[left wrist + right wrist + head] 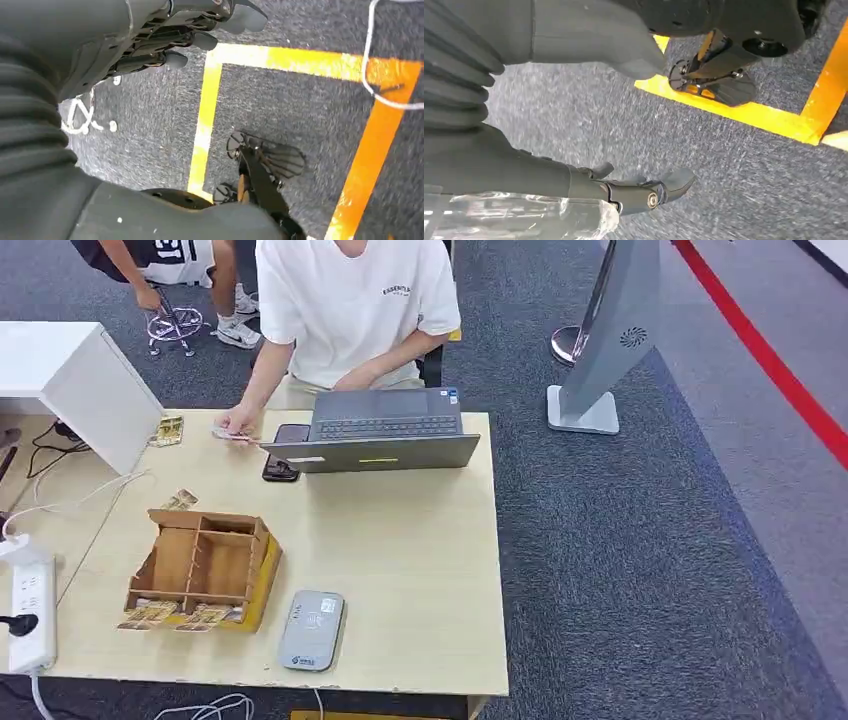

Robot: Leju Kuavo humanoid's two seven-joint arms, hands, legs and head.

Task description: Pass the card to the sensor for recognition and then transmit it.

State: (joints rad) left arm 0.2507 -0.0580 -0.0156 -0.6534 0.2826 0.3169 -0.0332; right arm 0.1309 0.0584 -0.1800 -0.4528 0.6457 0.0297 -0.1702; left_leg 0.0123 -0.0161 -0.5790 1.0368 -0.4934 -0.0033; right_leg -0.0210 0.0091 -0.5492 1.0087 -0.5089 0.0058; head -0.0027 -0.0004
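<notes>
Both arms hang: left hand (170, 35) and right hand (624, 192) spread, empty. Cards (180, 616) wait in the wooden rack's (200, 560) near slot, apparently, beside the sensor (311, 630).

We see a pale wooden rectangular table (420, 570) bearing a brown wooden compartment box (203, 558) at lower left, a grey rounded plastic card sensor (311, 630) and a dark grey laptop (385, 430). The carpet floor (620, 570) is dark speckled grey, crossed by a red stripe (770, 360) at upper right; the person's shirt (350, 305) is white.
</notes>
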